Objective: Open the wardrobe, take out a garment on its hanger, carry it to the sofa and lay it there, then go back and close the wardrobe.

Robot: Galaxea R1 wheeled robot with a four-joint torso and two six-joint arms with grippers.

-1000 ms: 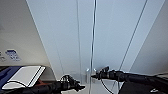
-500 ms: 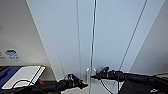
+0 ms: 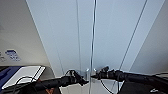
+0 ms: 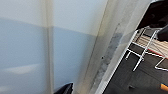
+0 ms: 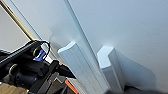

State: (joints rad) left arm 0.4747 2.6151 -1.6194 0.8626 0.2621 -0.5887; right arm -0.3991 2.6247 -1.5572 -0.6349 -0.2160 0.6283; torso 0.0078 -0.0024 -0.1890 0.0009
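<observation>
wardrobe (image 3: 100, 37): right in front, both doors shut | handles (image 3: 91, 73): by the middle gap | left pincer (image 3: 83, 81) and right pincer (image 3: 94, 75): each beside a handle, grip cannot tell | risk: a pincer may slip off its small handle, door stays shut

Black jointed arms (image 3: 57, 82); thin black cables looping.

Wardrobe (image 3: 112, 37) plain white, handles (image 5: 75, 65) white; arms black; wall (image 3: 20, 32) off-white.
</observation>
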